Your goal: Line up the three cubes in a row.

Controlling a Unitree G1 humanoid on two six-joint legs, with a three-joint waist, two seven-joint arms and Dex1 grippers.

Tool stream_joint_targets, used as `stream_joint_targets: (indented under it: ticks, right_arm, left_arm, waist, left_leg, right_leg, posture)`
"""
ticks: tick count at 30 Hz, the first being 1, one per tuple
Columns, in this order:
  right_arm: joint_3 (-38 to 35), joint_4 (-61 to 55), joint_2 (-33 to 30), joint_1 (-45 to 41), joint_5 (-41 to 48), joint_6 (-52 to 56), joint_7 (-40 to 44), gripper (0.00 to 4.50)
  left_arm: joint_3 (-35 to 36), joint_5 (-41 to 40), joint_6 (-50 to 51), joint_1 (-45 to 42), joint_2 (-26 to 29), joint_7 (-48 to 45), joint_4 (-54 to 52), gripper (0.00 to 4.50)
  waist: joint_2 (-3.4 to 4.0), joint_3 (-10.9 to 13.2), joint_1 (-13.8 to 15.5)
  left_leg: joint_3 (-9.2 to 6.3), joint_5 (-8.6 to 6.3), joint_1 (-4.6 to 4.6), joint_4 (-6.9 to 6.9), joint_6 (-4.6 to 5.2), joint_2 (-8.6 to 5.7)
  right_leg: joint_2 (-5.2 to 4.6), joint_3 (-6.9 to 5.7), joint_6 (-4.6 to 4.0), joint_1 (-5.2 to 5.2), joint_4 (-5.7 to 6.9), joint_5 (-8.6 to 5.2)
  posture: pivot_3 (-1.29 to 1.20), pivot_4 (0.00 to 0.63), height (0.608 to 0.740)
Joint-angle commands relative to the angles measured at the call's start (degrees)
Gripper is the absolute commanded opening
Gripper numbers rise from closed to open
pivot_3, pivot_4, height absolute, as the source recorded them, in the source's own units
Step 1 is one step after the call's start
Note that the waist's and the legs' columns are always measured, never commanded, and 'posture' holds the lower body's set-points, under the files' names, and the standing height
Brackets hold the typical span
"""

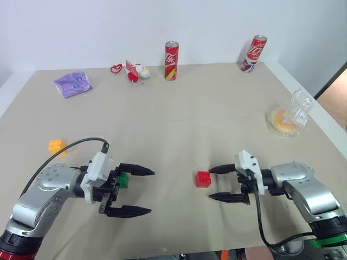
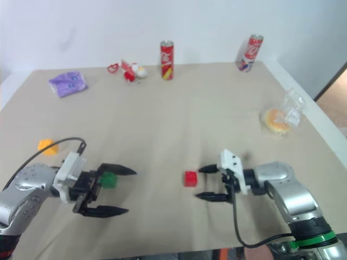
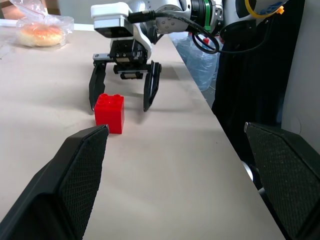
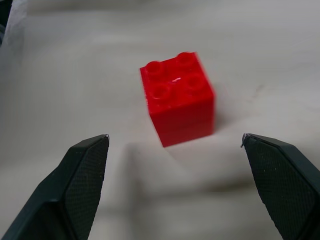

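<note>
The red cube (image 1: 203,179) sits on the tan table, just left of my right gripper (image 1: 210,184). That gripper is open and points left at the cube, which lies a little beyond the fingertips in the right wrist view (image 4: 177,97). My left gripper (image 1: 152,192) is open and points right, with nothing between its fingers (image 3: 75,190) in its wrist view. The green cube (image 1: 123,180) lies close to the base of the left gripper's far finger, partly hidden by it. Further left, the yellow-orange cube (image 1: 56,145) lies alone.
Two red soda cans (image 1: 171,60) (image 1: 254,54) stand at the back. A purple pouch (image 1: 72,84) and a red-and-white toy (image 1: 135,71) lie at the back left. A bagged doughnut-like snack (image 1: 287,116) lies near the right edge.
</note>
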Motion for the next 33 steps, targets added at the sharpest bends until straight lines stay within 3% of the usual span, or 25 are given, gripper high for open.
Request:
stream_joint_targets:
  ticks: [1, 25, 33]
  right_arm:
    - [0.99, -0.04, 0.97, -1.72, -0.98, -1.83, -0.31, 4.41]
    - [2.67, 7.16, -0.05, -9.42, -5.87, -9.16, 3.60, 4.41]
    - [2.05, 4.46, -0.50, -9.68, -2.87, -5.48, 5.70, 4.41]
  left_arm:
    - [1.80, -0.68, -0.78, 0.44, 1.11, -0.33, -1.31, 4.50]
    - [0.53, 0.92, -2.34, 0.23, 0.01, 0.94, -0.79, 4.50]
    - [0.68, 0.53, -2.07, -0.28, -0.44, 1.72, -0.55, 4.50]
  waist:
    - [0.00, 0.00, 0.01]
    - [-0.02, 0.00, 0.01]
    - [-0.02, 0.00, 0.02]
  left_leg:
    - [0.00, 0.00, 0.00, 0.00, 0.00, 0.00]
    - [-0.01, 0.00, -0.01, -0.01, 0.00, 0.01]
    - [-0.01, 0.00, -0.03, -0.01, 0.00, 0.00]
  right_leg:
    - [0.00, 0.00, 0.00, 0.00, 0.00, 0.00]
    - [0.01, -0.01, -0.02, -0.01, 0.00, -0.01]
    - [0.00, -0.01, -0.02, -0.01, 0.00, -0.01]
  posture:
    - [0.00, 0.150, 0.740]
    - [0.00, 0.150, 0.740]
    - [0.00, 0.150, 0.740]
